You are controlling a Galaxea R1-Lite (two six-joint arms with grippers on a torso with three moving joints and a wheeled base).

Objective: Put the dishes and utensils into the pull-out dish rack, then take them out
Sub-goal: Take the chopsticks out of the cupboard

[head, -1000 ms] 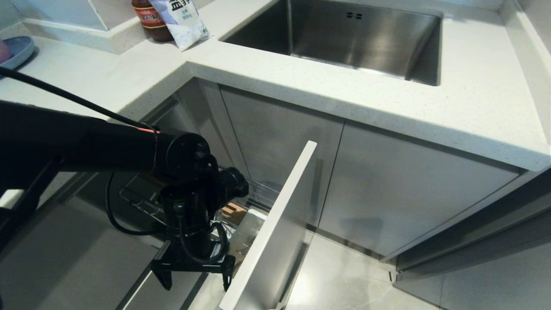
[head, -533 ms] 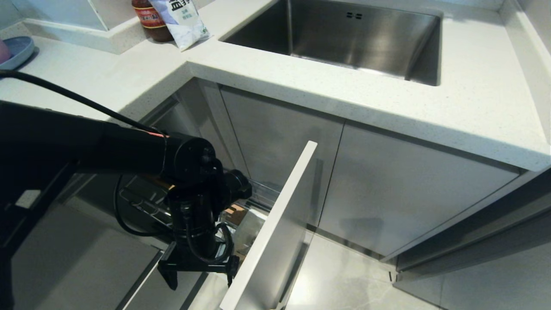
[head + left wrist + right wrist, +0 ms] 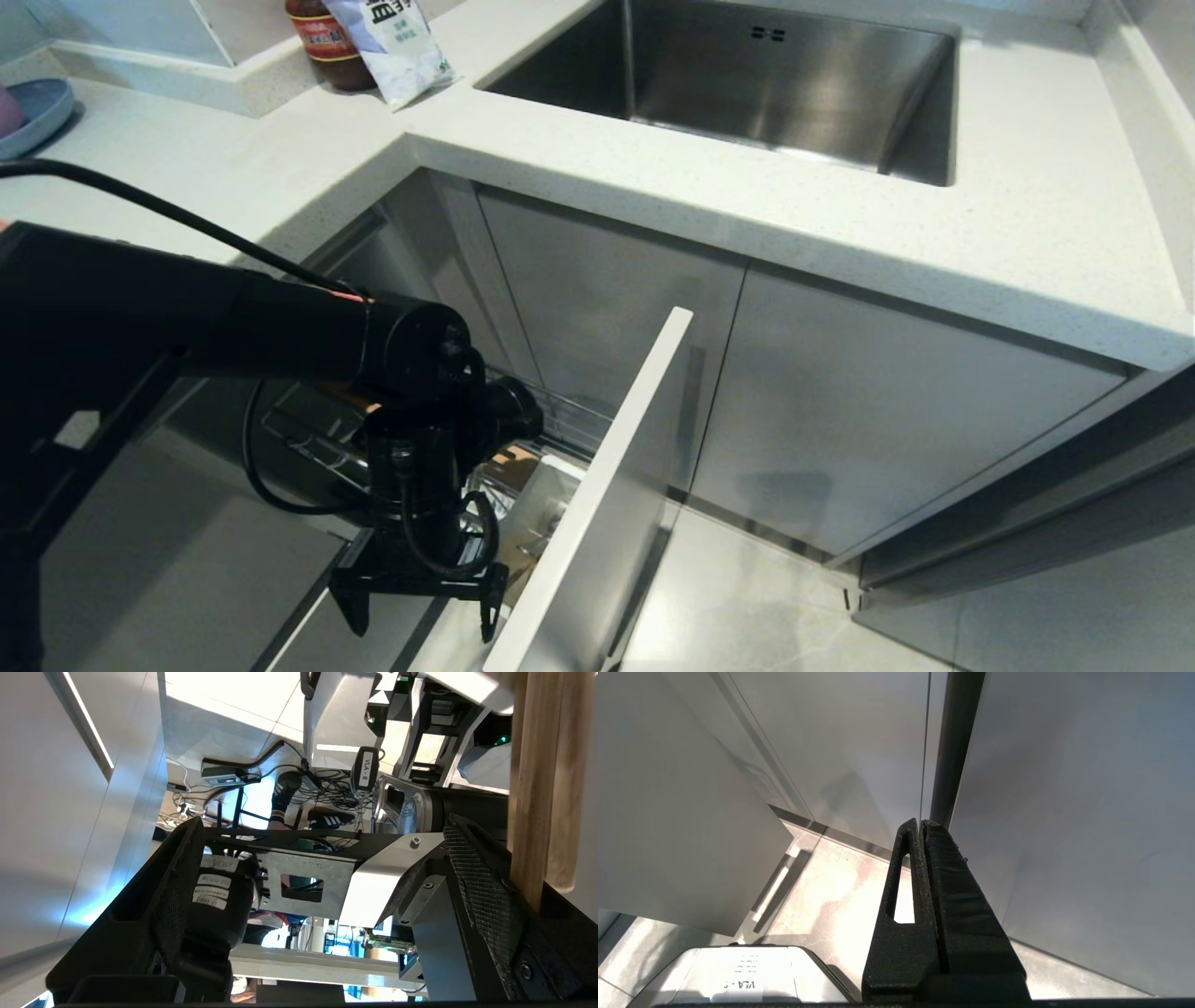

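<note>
Found the left tool (image 3: pixel 423 621) nearest, pointing down with its fingers spread wide and holding nothing, low over the near end of the pull-out dish rack (image 3: pixel 560 415). Saw in the left wrist view one finger just beside the wooden strip (image 3: pixel 542 779). Judged a risk here: could catch a wide finger on the strip, the wires or the white cutlery box (image 3: pixel 546 490) if lowered carelessly, and jolt the rack. Noticed the front panel (image 3: pixel 597 485) upright, its top edge running from near to far, the rack reaching left from it under the worktop (image 3: pixel 653 177). Could see a blue dish with something pink in it on the worktop. Found the right tool (image 3: pixel 920 826) closed tight, parked near the cabinet doors.
</note>
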